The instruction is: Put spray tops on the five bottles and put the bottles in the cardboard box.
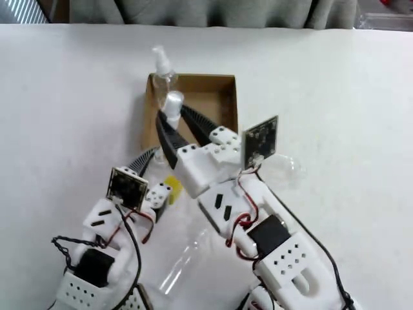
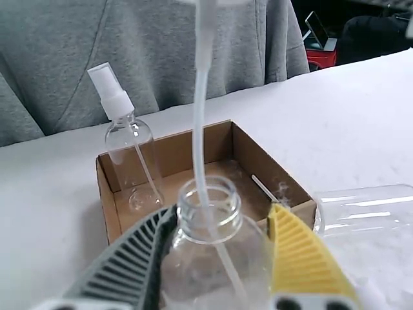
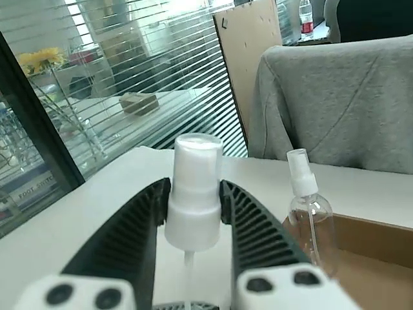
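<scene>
Left wrist view: an open-necked clear bottle (image 2: 210, 223) is pinched at its shoulder between the grey and yellow jaws of the left gripper (image 2: 219, 219). It is held upright just in front of the cardboard box (image 2: 264, 161). A thin dip tube (image 2: 201, 116) comes down from above and passes through the bottle's neck into the body.

The tube belongs to the white spray top (image 3: 192, 194), which is clamped by its collar between the black jaws of the right gripper (image 3: 193, 188), high above the neck and well apart from it.

The step in hand is judged to be the seating of this top. It would best be lowered straight along the bottle's axis, with the tube kept clear of the rim so that it is not bent. The collar should be brought down square onto the thread before any turning is tried. The bottle should be gripped firmly enough not to spin or tip when the top is pressed and twisted.

A capped bottle (image 2: 126, 135) stands in a far corner of the box. An uncapped bottle (image 2: 368, 206) lies on its side on the table just beside the box.
</scene>
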`<state>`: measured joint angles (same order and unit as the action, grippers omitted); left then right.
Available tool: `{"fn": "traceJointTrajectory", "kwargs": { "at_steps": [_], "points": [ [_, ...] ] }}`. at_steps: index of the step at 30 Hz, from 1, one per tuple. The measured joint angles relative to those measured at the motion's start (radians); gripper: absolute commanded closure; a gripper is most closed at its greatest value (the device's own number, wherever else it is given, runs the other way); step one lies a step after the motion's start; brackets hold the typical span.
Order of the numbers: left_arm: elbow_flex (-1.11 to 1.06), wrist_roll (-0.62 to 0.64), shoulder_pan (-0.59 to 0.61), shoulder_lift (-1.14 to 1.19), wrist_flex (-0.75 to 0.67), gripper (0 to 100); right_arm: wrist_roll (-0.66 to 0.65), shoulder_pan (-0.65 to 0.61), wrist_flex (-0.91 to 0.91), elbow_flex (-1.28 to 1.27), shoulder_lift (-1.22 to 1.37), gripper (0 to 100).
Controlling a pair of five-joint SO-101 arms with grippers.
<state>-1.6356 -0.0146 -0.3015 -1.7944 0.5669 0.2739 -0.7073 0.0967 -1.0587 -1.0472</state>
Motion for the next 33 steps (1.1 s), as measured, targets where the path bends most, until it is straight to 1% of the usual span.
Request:
{"fn": "traceJointTrajectory", "kwargs": {
  "at_steps": [19,27,33],
  "points": [
    [0.000,0.000,0.000,0.000,0.000,98,0.003,-0.017,0.000,-0.129,-0.002,98.3],
    [0.000,0.000,-0.006,0.000,0.000,98,0.003,-0.017,0.000,-0.232,-0.172,98.3],
    [0.000,0.000,-0.006,0.000,0.000,98,0.003,-0.020,0.000,-0.242,-0.186,98.3]
  ]
}}
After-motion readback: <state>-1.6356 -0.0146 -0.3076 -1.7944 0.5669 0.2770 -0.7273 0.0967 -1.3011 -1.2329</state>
